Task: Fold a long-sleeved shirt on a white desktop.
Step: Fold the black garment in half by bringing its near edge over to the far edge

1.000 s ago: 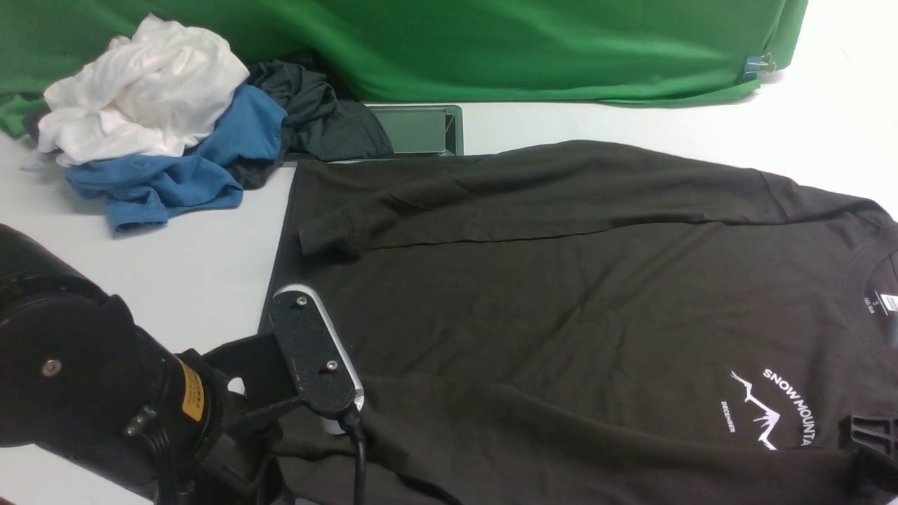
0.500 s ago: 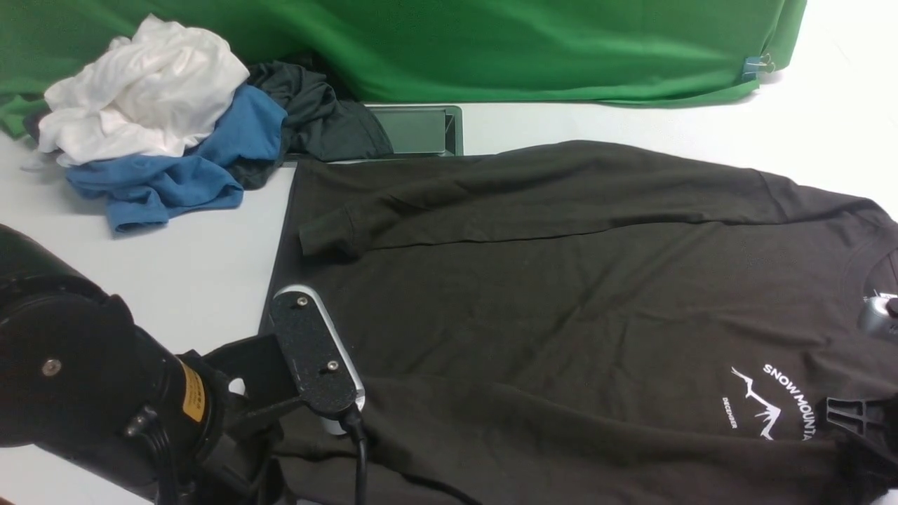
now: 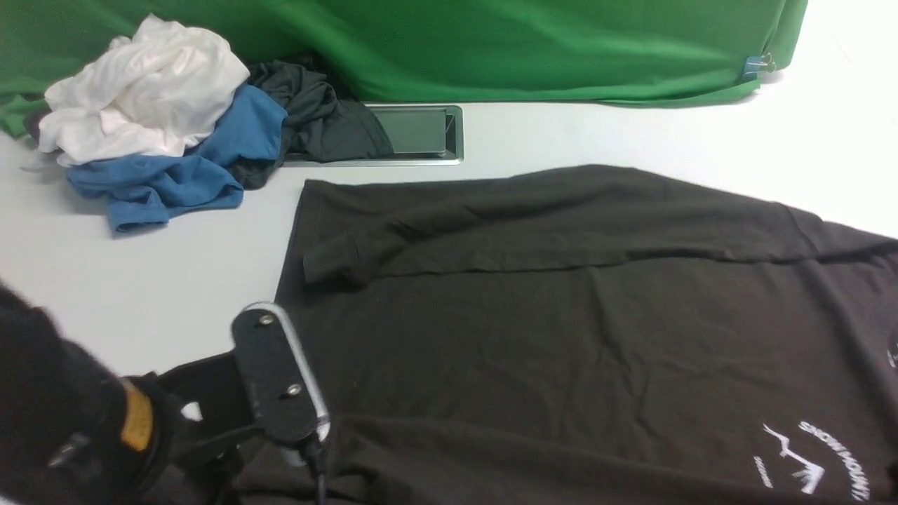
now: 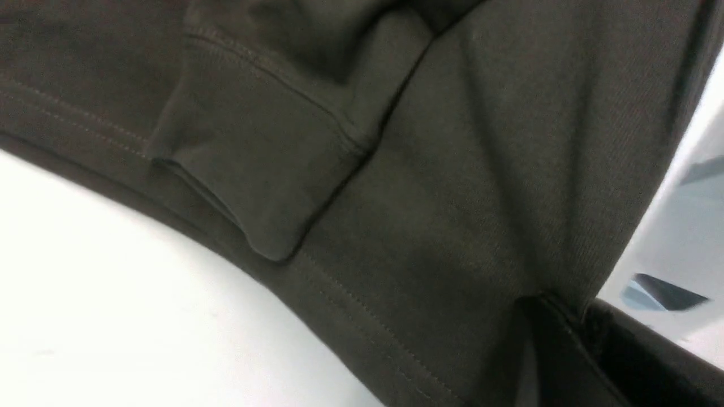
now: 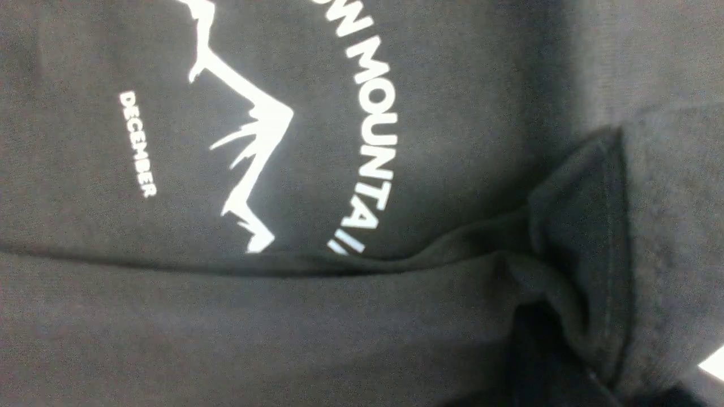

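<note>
Closest in, the left gripper (image 4: 551, 333) is closed tight on the shirt (image 3: 561, 337) right at the hem corner, with the near cuff (image 4: 249, 186) lying just beside it. Over on the other side, the right gripper (image 5: 543, 362) has cloth bunched into a ridge at its jaws, so it looks pinched onto the shoulder end below the logo (image 5: 249, 124).

This is soft, light, floppy cotton. It will sag and drag between two holds and won't slip or break, so doubled edges like the hem and seams look the best places to take it.

The shirt lies chest-up and nearly flat on the desktop (image 3: 175, 280). Its long axis runs across the table, hem to the robot's left and collar end off to the right, that end angled slightly nearer. The far sleeve (image 3: 526, 231) is folded along the body.

Beyond that is bare white, then a panel (image 3: 414, 133), a clothes pile (image 3: 161, 126) and a green cloth (image 3: 526, 49).
</note>
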`<state>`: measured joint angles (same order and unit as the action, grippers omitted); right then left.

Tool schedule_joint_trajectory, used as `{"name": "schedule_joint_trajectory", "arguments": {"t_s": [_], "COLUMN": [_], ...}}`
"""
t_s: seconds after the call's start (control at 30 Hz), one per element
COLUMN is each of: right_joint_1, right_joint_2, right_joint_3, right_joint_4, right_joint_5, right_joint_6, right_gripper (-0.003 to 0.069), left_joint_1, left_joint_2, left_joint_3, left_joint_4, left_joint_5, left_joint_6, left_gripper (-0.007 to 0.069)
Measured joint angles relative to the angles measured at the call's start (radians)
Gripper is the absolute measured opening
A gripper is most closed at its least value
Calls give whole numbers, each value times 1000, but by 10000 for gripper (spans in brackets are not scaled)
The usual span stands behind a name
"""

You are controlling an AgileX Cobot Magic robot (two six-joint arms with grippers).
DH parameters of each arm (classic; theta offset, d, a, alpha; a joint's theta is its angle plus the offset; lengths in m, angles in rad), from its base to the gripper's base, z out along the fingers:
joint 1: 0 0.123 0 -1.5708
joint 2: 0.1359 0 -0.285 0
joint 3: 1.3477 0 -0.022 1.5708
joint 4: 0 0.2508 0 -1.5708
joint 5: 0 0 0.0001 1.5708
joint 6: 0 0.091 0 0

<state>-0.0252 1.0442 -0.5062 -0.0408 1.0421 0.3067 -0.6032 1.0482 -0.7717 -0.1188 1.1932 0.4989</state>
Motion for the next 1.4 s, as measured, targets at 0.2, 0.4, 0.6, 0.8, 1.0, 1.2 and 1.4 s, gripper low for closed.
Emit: {"name": "schedule_joint_trajectory", "arguments": {"t_s": [0.2, 0.4, 0.6, 0.8, 1.0, 1.2, 1.4], "right_joint_1": [0, 0, 0, 0, 0, 0, 0], "right_joint_2": [-42, 121, 345, 493, 594, 725, 858], "right_joint_3": [-1, -102, -296, -454, -569, -752, -899], "right_joint_4": [-18, -22, -22, -22, -21, -16, -14], "right_joint_5": [-21, -132, -206, -249, -251, -256, -260], "right_joint_6": [16, 18, -2, -45, -71, -94, -97], "right_gripper": [73, 73, 74, 74, 74, 74, 74], "left_joint_1": [0, 1, 91, 190, 257, 326, 358], "left_joint_2": [-66, 12, 176, 270, 330, 456, 606], "left_joint_3": [0, 0, -19, -95, -163, -275, -408], "left_joint_4": [7, 94, 165, 142, 138, 119, 133], "left_joint_5": [-44, -207, -300, -382, -413, -455, -463], "left_joint_6": [0, -37, -87, -80, -64, -16, -2], "left_gripper": [29, 29, 29, 29, 29, 29, 29]}}
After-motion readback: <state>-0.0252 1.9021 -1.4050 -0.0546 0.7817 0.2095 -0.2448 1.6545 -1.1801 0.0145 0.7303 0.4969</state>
